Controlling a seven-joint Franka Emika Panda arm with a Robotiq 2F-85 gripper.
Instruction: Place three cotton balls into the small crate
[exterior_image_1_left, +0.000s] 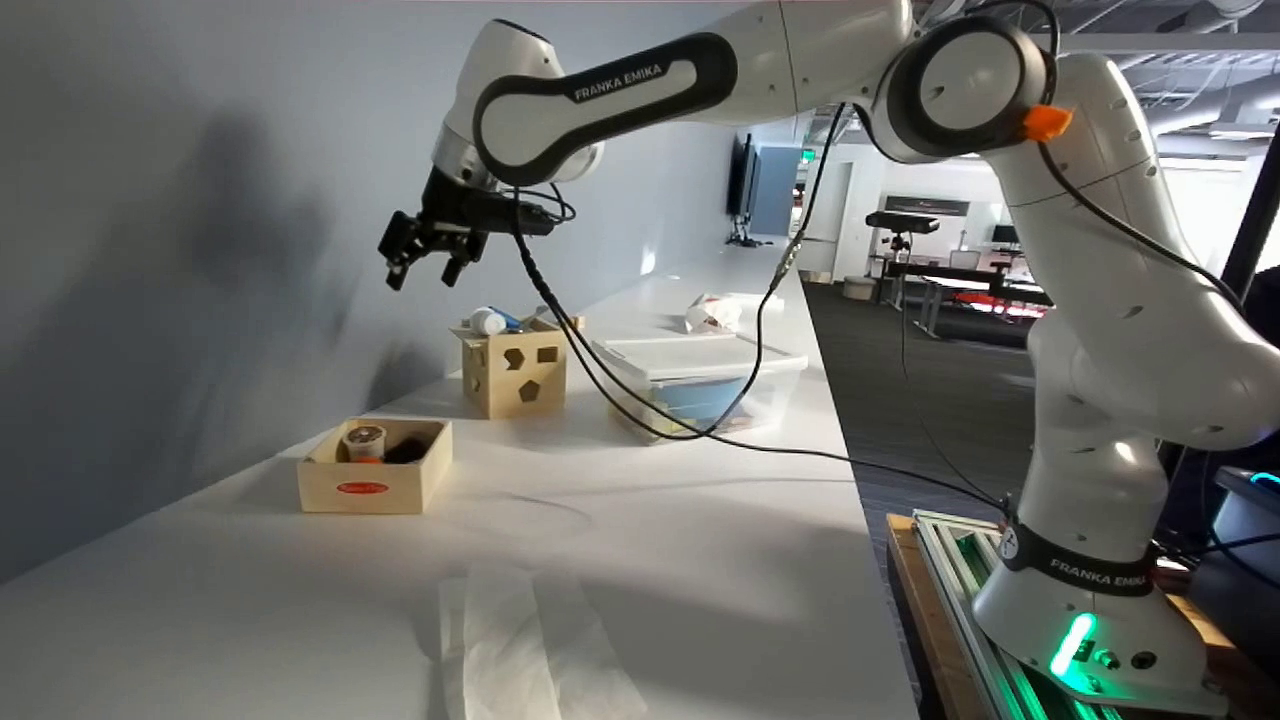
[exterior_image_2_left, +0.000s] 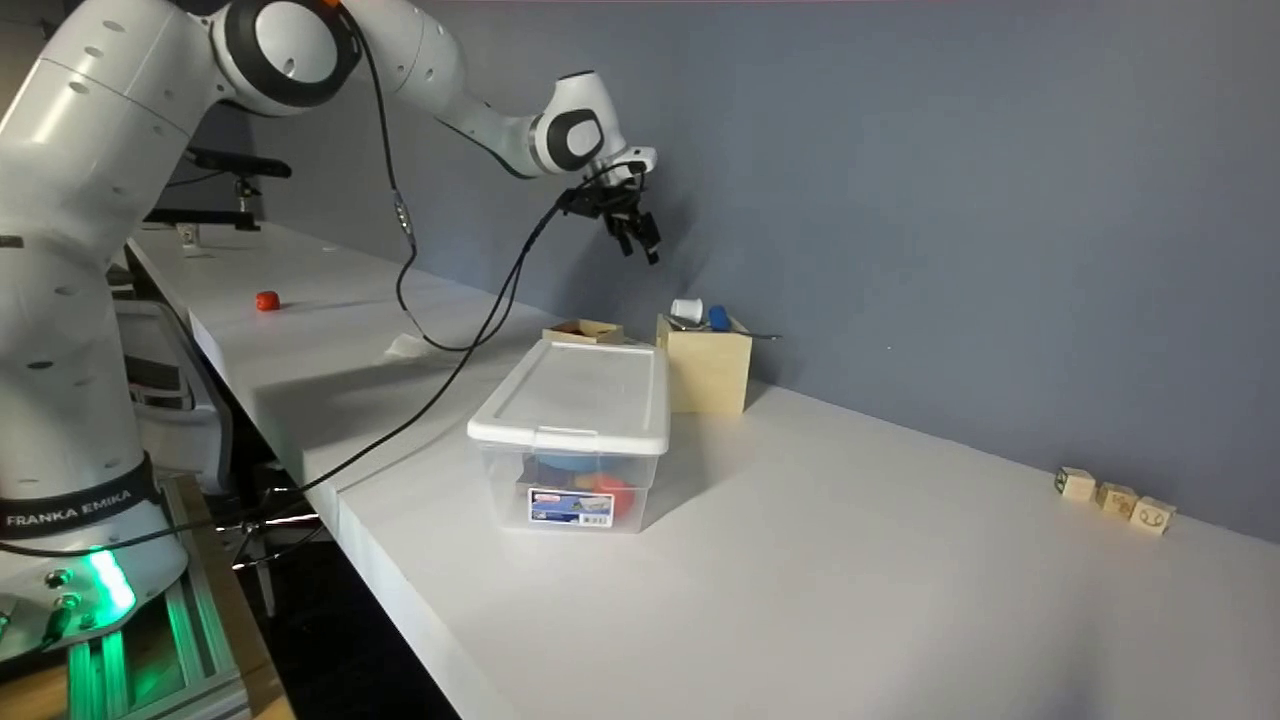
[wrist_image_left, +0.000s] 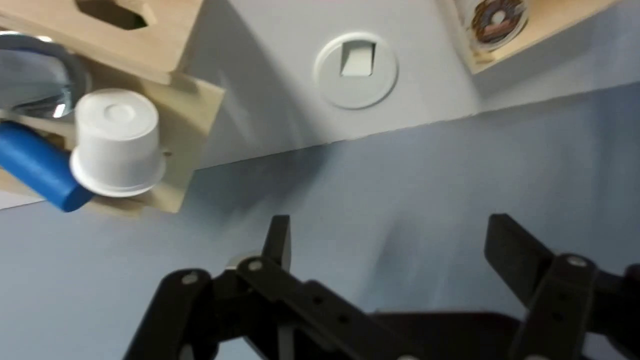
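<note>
Standing tall here on the green-lit base (exterior_image_1_left: 1130, 625), bent over at the high elbow (exterior_image_1_left: 970, 85), stretched right out along a gently down-sloping forearm (exterior_image_1_left: 760, 75) and angled down at the wrist (exterior_image_1_left: 463, 160)! Holding the black gripper (wrist_image_left: 390, 232) up in the air at the far end, tipped downward in both exterior views. And in the wrist view, look, showing both fingers (wrist_image_left: 280, 242) wide apart, well short of meeting, with a broad gap in between!
</note>
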